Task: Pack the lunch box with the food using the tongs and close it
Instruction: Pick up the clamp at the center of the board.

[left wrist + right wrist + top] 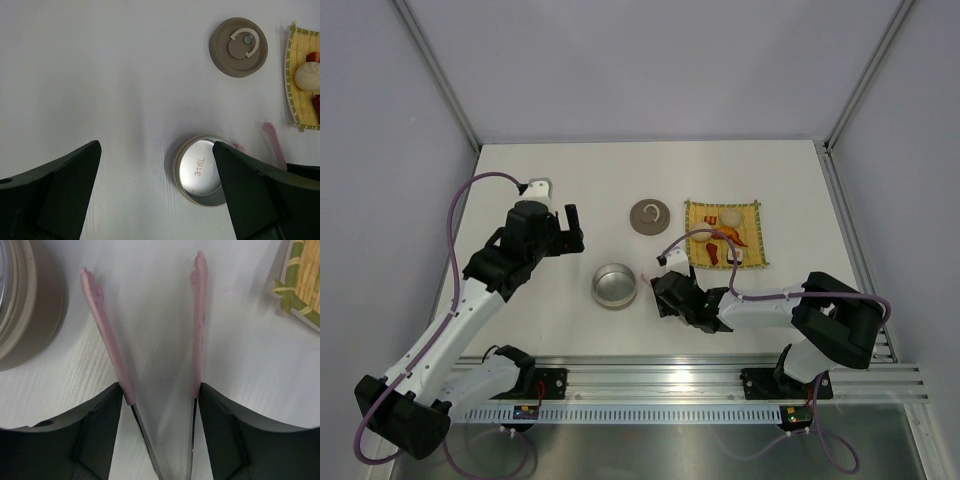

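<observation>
The lunch box [615,287] is a round silver tin standing open and empty near the table's middle; it also shows under my left gripper [156,150] as the tin [202,170]. Its grey-brown lid [649,215] lies apart, behind it. The food [725,237], a cream ball and orange and red pieces, lies on a yellow mat [753,250]. The pink-tipped tongs [107,345] lie between tin and mat, tips spread. My right gripper [160,390] presses both tong arms from outside. My left gripper [570,228] hangs open above the table, left of the tin.
The lid [239,47] lies with its ring handle up. The mat's green-edged corner [300,285] is just right of the tong tips, and the tin's wall [15,305] is just left of them. The arms' mounting rail [700,385] runs along the near edge.
</observation>
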`<state>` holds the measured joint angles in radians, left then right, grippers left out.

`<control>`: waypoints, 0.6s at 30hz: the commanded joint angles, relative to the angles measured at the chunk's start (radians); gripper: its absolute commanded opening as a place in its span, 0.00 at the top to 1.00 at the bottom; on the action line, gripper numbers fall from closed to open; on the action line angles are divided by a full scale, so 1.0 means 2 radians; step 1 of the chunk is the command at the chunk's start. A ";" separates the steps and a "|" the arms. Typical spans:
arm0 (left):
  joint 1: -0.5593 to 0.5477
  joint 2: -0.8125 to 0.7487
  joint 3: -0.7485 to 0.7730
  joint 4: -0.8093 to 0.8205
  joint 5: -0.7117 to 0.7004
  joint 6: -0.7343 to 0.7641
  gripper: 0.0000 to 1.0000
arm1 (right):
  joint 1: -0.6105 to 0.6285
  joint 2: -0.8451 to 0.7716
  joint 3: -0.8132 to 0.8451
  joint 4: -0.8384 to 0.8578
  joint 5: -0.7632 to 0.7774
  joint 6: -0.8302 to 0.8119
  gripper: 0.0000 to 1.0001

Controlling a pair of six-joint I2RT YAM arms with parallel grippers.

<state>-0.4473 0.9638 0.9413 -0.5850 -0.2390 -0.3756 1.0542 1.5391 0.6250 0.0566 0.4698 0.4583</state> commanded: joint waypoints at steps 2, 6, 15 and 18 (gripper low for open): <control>-0.003 -0.009 0.006 0.009 -0.003 -0.006 0.01 | 0.005 0.012 0.004 -0.012 0.004 0.002 0.37; -0.003 -0.009 0.005 0.010 -0.004 -0.006 0.01 | 0.004 0.008 0.009 -0.024 0.001 -0.002 0.47; -0.002 -0.009 0.002 0.013 -0.002 -0.005 0.01 | 0.004 -0.021 0.075 -0.136 -0.023 -0.007 0.94; -0.002 -0.009 0.002 0.013 -0.002 -0.004 0.01 | 0.004 -0.041 0.125 -0.209 -0.027 -0.009 0.94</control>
<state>-0.4469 0.9638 0.9413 -0.5900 -0.2394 -0.3756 1.0550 1.5326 0.7650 -0.1944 0.4263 0.4488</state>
